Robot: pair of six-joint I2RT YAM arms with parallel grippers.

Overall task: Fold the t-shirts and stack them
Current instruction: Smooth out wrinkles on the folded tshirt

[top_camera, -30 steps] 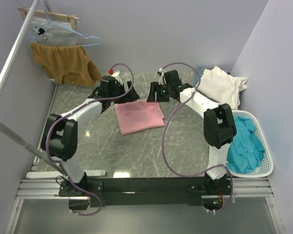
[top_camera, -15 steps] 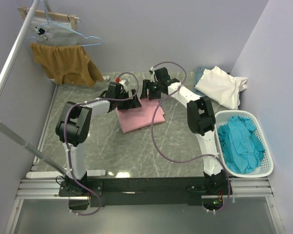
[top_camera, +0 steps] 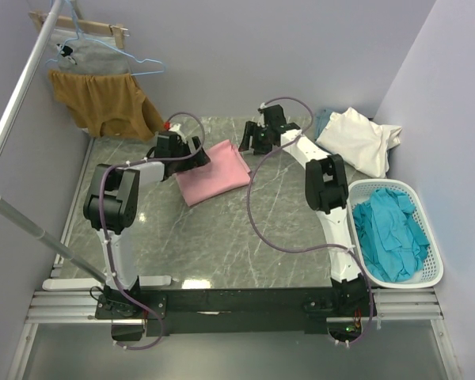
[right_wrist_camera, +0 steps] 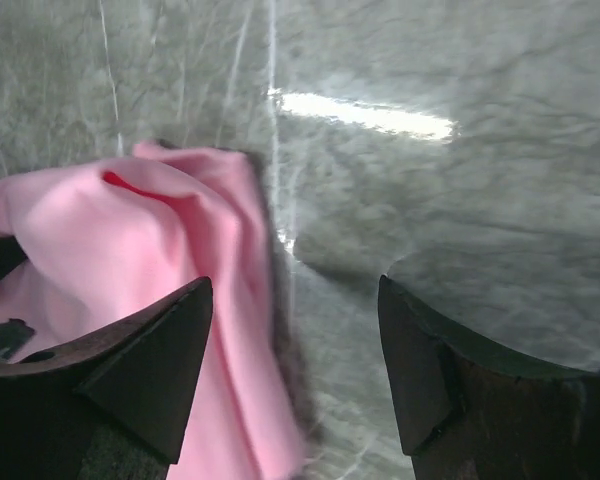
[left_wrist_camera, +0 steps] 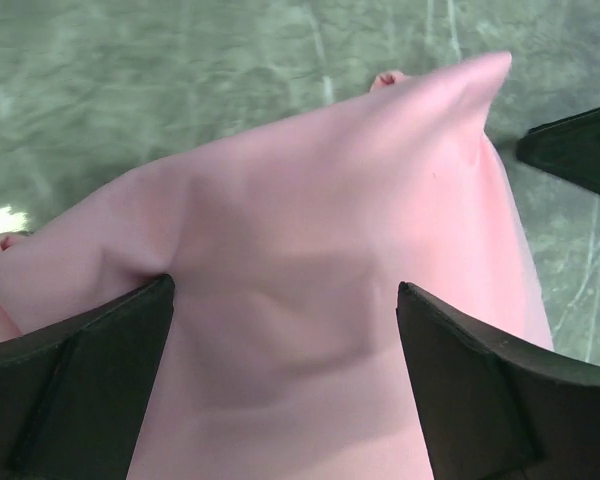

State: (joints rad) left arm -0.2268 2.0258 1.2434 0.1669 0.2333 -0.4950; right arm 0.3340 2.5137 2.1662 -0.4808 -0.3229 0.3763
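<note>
1. The light pink t-shirt lies folded into a compact, slightly skewed rectangle on the marble surface. It sits directly under the left jaws, which stand wide apart and pinch nothing. Cloth fills the whole gap between them, so they look set to press or take that side of the fold.
2. The right jaws are also parted and empty. The shirt's rumpled corner lies just beside one finger, and bare surface shows between the two. They seem placed at the opposite edge so the fold can be handled from both sides.
3. The cream-white t-shirt is heaped well beyond the right jaws, with a grey-blue t-shirt peeking out behind it. I cannot tell whether either is folded.
4. The teal t-shirts lie loose in a white basket, well apart from both jaws and probably waiting their turn.
5. The pink fold looks nearly finished. Moving it will need both pairs to close on it evenly, or it will sag open.
</note>
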